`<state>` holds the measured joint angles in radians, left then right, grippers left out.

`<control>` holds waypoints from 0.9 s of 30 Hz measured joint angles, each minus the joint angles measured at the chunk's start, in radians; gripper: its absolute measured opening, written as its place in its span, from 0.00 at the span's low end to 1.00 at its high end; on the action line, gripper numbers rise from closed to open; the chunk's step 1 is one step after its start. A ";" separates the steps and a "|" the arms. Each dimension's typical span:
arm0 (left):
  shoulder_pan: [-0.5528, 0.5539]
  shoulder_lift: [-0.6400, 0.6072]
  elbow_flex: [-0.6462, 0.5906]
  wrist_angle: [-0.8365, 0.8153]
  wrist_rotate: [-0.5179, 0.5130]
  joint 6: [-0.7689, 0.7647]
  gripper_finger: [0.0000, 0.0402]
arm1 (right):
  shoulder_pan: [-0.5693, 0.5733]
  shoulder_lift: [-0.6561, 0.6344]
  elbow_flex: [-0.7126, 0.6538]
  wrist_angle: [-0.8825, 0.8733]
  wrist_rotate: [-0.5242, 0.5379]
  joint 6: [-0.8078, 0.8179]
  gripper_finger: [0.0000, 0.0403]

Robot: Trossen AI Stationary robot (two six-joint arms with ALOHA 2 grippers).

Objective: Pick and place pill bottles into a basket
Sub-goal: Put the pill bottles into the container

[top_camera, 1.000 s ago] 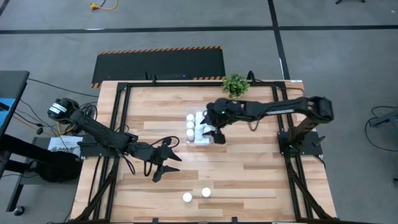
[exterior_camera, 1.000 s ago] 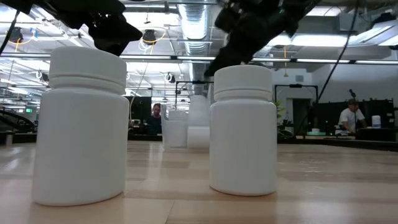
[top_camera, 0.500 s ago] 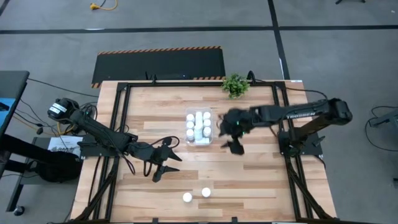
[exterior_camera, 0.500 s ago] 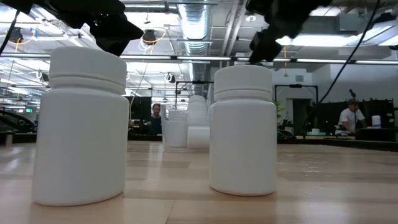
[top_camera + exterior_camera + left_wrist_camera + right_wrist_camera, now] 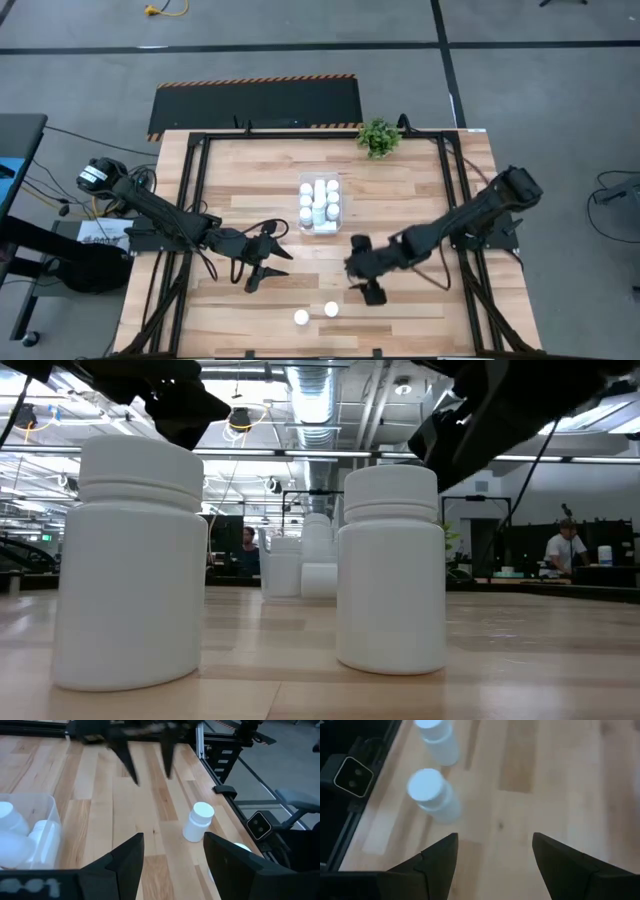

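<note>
Right gripper point(image 5: 362, 280) near upright (caps-up) pill bottles point(image 5: 316, 314)

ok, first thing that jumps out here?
Two white bottles stand loose near the table's front edge, looming large in the low view. The right tool, open and empty, hangs just beyond them. The clear basket at mid-table already holds several bottles, and the left tool waits at front left.
</note>
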<state>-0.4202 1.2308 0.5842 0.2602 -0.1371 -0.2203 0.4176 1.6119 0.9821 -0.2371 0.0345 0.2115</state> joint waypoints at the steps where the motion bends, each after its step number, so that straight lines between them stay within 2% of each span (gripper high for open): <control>1: 0.000 0.000 0.000 0.001 0.000 0.000 0.48 | 0.018 0.021 0.000 0.030 0.015 0.008 0.62; 6: 0.000 0.000 0.000 0.002 0.000 0.000 0.48 | 0.074 0.103 0.000 0.126 0.050 0.081 0.62; 17: 0.000 0.000 0.000 -0.001 0.000 -0.007 0.48 | 0.093 0.210 0.036 0.172 0.044 0.163 0.62; 27: 0.000 0.000 0.000 -0.001 -0.001 -0.011 0.48 | 0.119 0.209 0.086 0.163 -0.034 0.200 0.62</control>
<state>-0.4202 1.2308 0.5842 0.2596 -0.1383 -0.2317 0.5365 1.8206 1.0686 -0.0737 0.0010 0.4118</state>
